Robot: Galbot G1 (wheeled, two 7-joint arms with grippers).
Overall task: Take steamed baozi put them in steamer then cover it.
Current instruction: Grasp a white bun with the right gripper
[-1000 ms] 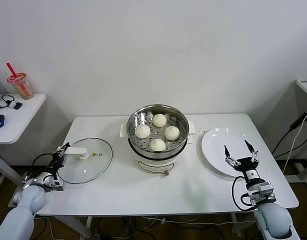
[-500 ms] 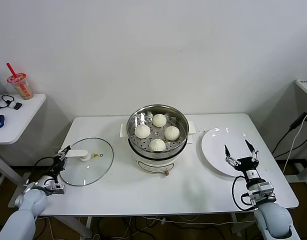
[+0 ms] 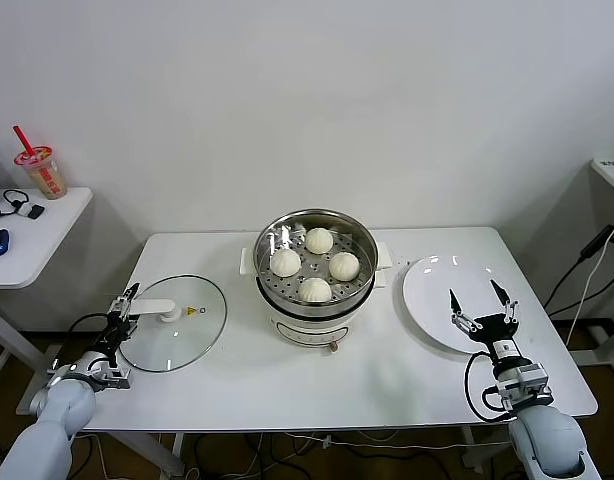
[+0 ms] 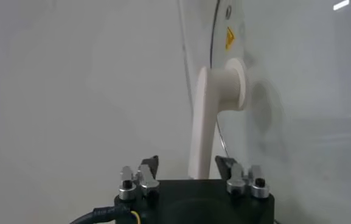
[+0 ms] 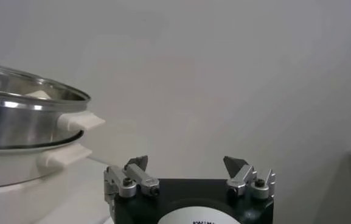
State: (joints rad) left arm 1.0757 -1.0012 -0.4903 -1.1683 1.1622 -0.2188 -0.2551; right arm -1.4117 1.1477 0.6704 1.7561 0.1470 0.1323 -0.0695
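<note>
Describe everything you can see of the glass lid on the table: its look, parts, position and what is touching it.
The glass lid is a flat, round, clear disc with a thin metal rim, a small yellow warning sticker and a long white handle fixed at its centre. It lies flat on the white table, on the robot's left of the steamer and apart from it. The left gripper sits at the handle's outer end, jaws open either side of it, not clamping.

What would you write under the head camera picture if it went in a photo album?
Four baozi in the open steamer; left end effector open at the glass lid's handle.
</note>
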